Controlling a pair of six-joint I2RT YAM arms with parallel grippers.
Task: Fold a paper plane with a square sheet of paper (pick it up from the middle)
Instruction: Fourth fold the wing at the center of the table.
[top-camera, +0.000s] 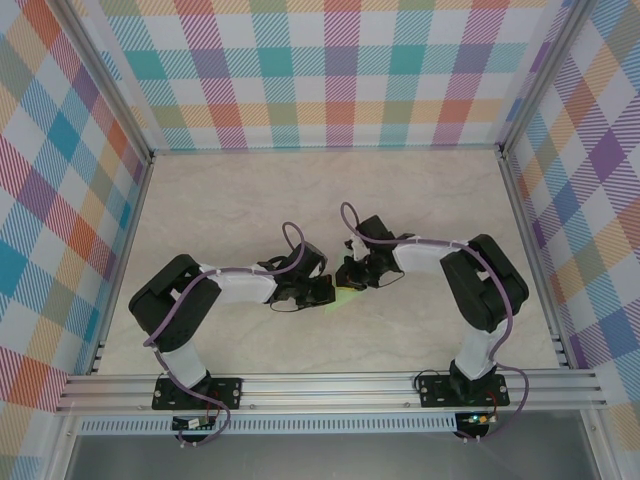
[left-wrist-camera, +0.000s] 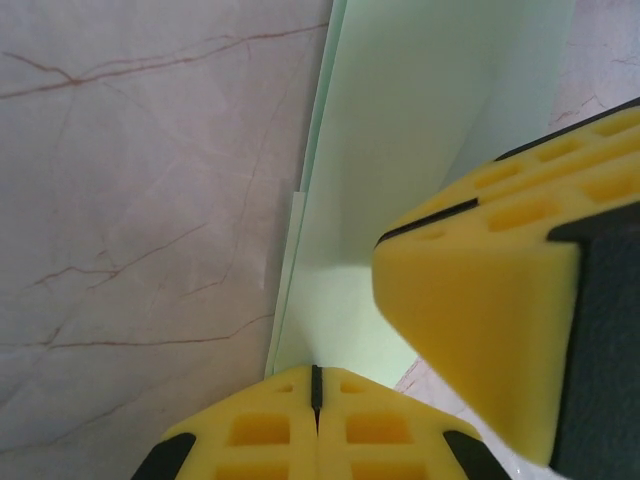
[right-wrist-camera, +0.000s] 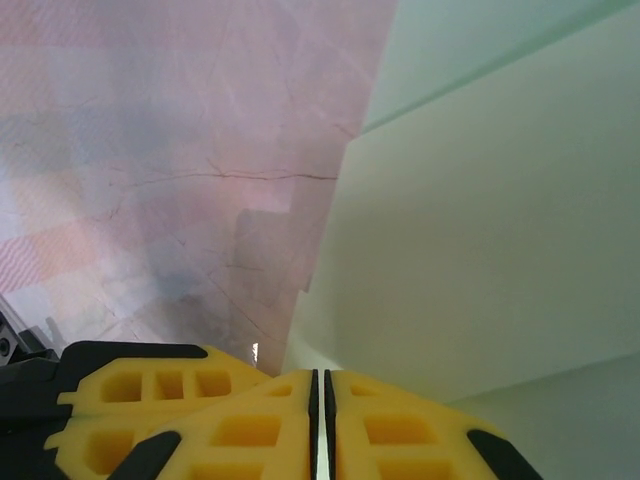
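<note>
The square sheet of paper (left-wrist-camera: 400, 150) is pale mint green and folded into overlapping layers, with a long straight edge on its left. It lies low over the marble table (top-camera: 300, 190) between both arms, and a small green patch of the paper (top-camera: 345, 298) peeks out there. My left gripper (left-wrist-camera: 316, 372) is shut, and the paper runs into its closed tips. My right gripper (right-wrist-camera: 322, 375) is slightly open at the same paper (right-wrist-camera: 480, 230), a pale strip showing between its pads. The two grippers (top-camera: 325, 292) (top-camera: 352, 274) nearly touch. I cannot tell whether the folds form a paper plane.
The right gripper's yellow finger (left-wrist-camera: 480, 320) crowds the left wrist view, and the left gripper's finger (right-wrist-camera: 150, 395) sits close in the right wrist view. Checked walls (top-camera: 340, 70) and aluminium rails (top-camera: 330, 385) enclose the table.
</note>
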